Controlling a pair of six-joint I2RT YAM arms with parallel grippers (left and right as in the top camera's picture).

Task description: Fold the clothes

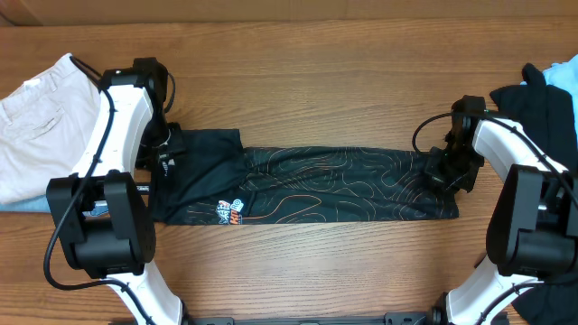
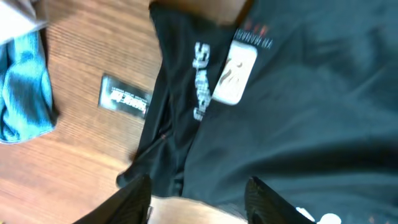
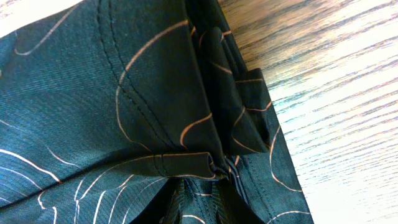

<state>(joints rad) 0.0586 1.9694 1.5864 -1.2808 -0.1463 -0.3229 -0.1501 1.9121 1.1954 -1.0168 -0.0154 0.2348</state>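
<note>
The black jersey (image 1: 307, 185) with orange-red contour lines lies as a long folded strip across the middle of the table, a white and orange logo near its front left. My left gripper (image 1: 167, 152) is over its left end. In the left wrist view the fingers (image 2: 199, 202) are open, at the edge of the jersey (image 2: 298, 124), which shows white lettering and a white patch. My right gripper (image 1: 449, 169) is at the right end. In the right wrist view its fingers (image 3: 217, 208) are shut on a bunched fold of the jersey (image 3: 124, 93).
Beige trousers (image 1: 41, 126) lie at the far left on a blue cloth (image 1: 27, 206), which also shows in the left wrist view (image 2: 25, 87). A small black label (image 2: 124, 98) lies on the wood beside the jersey. Plain black and blue garments (image 1: 551, 99) are piled at the far right.
</note>
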